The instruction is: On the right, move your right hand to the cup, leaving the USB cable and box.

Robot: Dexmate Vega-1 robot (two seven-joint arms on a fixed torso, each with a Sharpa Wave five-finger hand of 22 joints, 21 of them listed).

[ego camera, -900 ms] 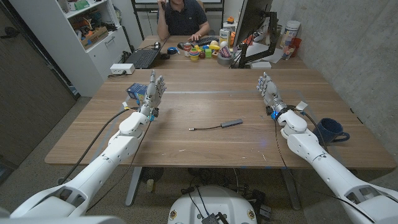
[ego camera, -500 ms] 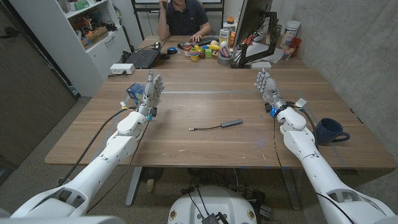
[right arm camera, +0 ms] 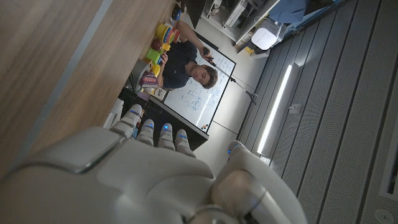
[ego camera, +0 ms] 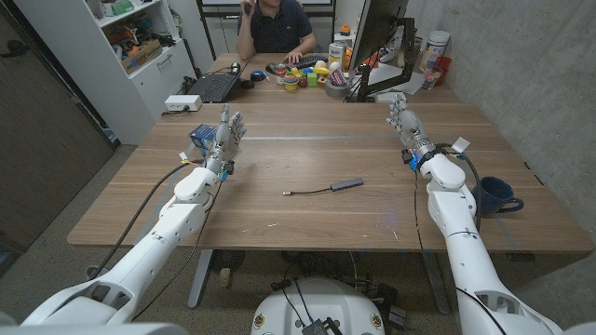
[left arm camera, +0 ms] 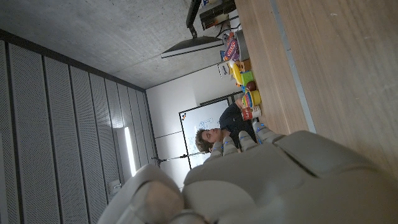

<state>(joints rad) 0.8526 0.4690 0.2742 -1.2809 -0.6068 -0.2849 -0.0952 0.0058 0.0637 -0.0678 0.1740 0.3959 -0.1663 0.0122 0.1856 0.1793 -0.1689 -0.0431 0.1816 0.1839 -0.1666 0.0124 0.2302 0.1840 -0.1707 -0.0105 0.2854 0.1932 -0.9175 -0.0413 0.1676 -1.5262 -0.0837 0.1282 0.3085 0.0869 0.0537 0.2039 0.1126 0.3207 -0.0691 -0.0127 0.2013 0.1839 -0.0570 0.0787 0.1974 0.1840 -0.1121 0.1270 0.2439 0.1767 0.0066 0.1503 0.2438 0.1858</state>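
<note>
One cup [ego camera: 494, 194] waits at your counter's [ego camera: 307, 223] right edge, untouched.

Your right hand [ego camera: 406, 123] is raised well beyond the cup, fingers [ego camera: 399, 105] straight, apparently close together, holding nothing. The USB cable [ego camera: 324, 189] lies mid-counter. Your left hand [ego camera: 228, 135] stands upright, fingers loosely apart and empty, just beside the blue box [ego camera: 202, 138]. A person [ego camera: 276, 23] sits behind the far desk.

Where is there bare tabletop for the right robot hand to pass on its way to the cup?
Bare wood lies between the right robot hand, the USB cable and the near table edge. The cup sits beside the right forearm at the right edge. The far end is crowded with toys and a laptop.
</note>
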